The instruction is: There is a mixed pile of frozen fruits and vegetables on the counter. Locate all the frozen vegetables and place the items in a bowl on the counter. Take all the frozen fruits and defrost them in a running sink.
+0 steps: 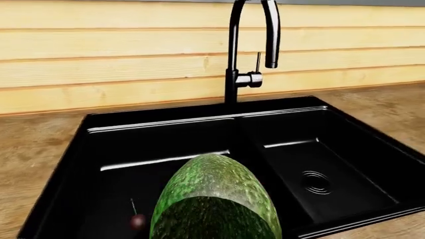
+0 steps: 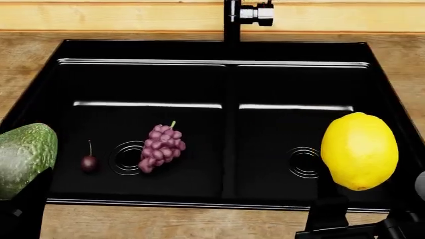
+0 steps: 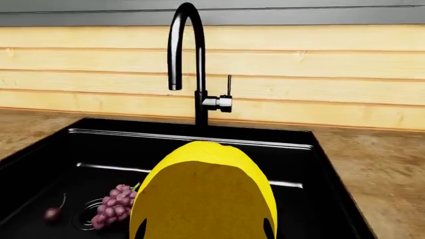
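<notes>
Filling the lower part of the left wrist view, the avocado (image 1: 216, 199) sits right at the left gripper, whose fingers do not show, so whether it is clamped on the fruit cannot be told. In the head view the avocado (image 2: 23, 159) hangs at the left edge, over the sink's front left corner. The lemon (image 3: 202, 196) likewise blocks the right wrist view; the right gripper (image 2: 345, 226) appears only as dark parts just under the lemon (image 2: 359, 150), and its grip cannot be made out. The lemon hangs above the right basin, near the right drain (image 2: 304, 162).

Down in the left basin of the black sink (image 2: 212, 55), the grape bunch (image 2: 161, 148) lies just beside the left drain (image 2: 126, 158), with the cherry (image 2: 88, 162) on the drain's other side, near but apart from the grapes.

Around the sink runs the wood-grain counter (image 2: 27, 59), and the pale plank wall (image 1: 119, 50) stands behind it. The black faucet (image 1: 249, 45) rises at the middle of the back rim, its spout arching over the basins. No water shows.
</notes>
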Controlling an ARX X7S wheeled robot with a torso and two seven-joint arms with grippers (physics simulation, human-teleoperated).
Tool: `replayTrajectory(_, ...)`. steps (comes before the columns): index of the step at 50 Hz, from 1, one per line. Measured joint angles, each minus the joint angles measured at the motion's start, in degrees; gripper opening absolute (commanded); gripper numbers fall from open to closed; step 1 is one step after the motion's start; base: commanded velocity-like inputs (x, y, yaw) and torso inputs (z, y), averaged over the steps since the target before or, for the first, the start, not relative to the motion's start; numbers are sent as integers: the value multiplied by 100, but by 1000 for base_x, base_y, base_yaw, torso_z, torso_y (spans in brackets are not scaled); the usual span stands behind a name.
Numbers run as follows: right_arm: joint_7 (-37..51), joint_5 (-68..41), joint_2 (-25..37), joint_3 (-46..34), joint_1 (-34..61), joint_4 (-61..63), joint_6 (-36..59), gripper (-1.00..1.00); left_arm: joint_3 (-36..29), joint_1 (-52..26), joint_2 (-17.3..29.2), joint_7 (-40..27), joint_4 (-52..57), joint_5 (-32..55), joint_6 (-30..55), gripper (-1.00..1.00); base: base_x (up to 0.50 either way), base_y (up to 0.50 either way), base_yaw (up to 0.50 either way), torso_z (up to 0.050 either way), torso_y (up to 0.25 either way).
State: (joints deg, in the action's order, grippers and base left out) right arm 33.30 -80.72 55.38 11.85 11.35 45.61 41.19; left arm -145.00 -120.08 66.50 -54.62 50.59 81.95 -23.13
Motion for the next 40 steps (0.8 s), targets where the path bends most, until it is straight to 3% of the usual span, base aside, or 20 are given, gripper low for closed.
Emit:
replayTrajectory(14, 64, -61, 71, 42, 17, 59, 10, -100, 81, 108, -1, 17, -28, -20, -21, -100, -32, -410, 0, 0, 0)
replayTrajectory(27, 129, -25, 68, 112, -84, -32, -5, -100, 149, 178, -34, 25, -67, 14, -10, -100, -500, -35, 0, 0, 0)
replayTrajectory(40, 149, 58, 40, 131, -133, -149, -26, -100, 203, 234, -24, 34, -83, 30, 19, -100, -294, -460, 0, 1, 0)
